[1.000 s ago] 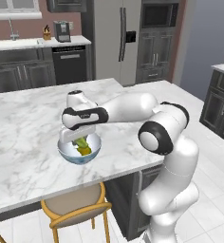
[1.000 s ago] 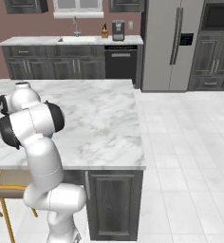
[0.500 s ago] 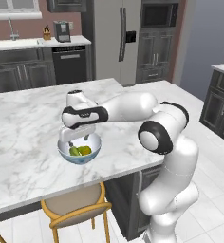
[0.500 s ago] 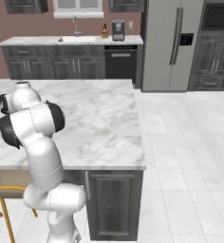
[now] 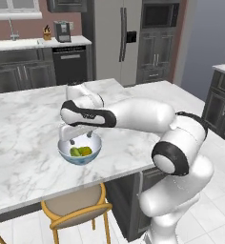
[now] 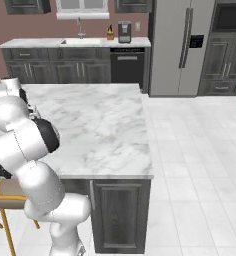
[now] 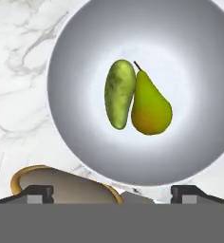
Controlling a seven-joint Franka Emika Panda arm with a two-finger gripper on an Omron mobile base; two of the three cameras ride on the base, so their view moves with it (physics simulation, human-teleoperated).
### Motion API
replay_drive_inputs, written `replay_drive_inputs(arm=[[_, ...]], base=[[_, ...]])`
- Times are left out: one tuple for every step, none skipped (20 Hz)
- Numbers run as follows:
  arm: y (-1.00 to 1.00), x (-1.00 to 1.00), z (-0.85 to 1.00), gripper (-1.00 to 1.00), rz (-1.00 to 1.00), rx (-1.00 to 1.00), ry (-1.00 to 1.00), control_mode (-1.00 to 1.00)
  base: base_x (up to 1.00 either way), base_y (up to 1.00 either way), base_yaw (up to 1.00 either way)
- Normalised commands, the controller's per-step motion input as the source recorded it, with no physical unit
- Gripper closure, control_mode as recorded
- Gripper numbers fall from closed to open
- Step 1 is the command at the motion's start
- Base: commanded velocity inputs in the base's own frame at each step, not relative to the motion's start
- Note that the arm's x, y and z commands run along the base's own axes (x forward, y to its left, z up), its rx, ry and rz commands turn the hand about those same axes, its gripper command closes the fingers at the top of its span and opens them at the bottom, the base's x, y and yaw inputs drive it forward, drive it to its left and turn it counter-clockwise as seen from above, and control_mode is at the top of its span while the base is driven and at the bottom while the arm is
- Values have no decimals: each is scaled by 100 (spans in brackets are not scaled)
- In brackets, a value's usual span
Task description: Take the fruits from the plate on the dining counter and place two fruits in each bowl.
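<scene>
So compared to a second ago, the gripper (image 5: 79,138) has let go: its jaws now stand wide apart above the bowl (image 5: 80,151), and both fruits lie loose inside it. The elongated green fruit (image 7: 119,93) and the yellow-green pear (image 7: 150,107) sit side by side, touching, in the middle of the bowl's floor, with the pear's stem pointing away from the fingertips (image 7: 35,194). The bowl, blue outside, sits near the front edge of the desk (image 5: 24,131), right above a wooden stool (image 5: 76,208) with a tan seat. Back behind the desk there's a sink counter (image 6: 80,42), a coffee machine (image 6: 124,32) and a steel fridge (image 6: 180,45). The arm's own bulk blocks the bowl from the right base view.
</scene>
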Motion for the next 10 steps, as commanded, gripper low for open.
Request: replay_drive_inputs(arm=[[-42,-100,66,-100,0,7,-17,-100],[-50,-99,61,-100,-1,8,-17,-100],[-59,-89,59,-100,-3,8,-15,-100],[-67,-82,53,-100,-4,9,-14,-100],[-76,-75,50,-100,-4,11,-15,-100],[-79,-75,47,-100,-4,13,-13,-100],[-80,-66,41,-100,-3,13,-12,-100],[-77,-65,39,-100,-3,13,-12,-100],[-74,-55,37,-100,-3,13,-11,-100],[-73,-46,40,-100,-4,12,-10,-100]], base=[[0,0,0],[0,0,0],[0,0,0],[0,0,0],[0,0,0],[0,0,0],[0,0,0],[0,0,0],[0,0,0],[0,0,0]])
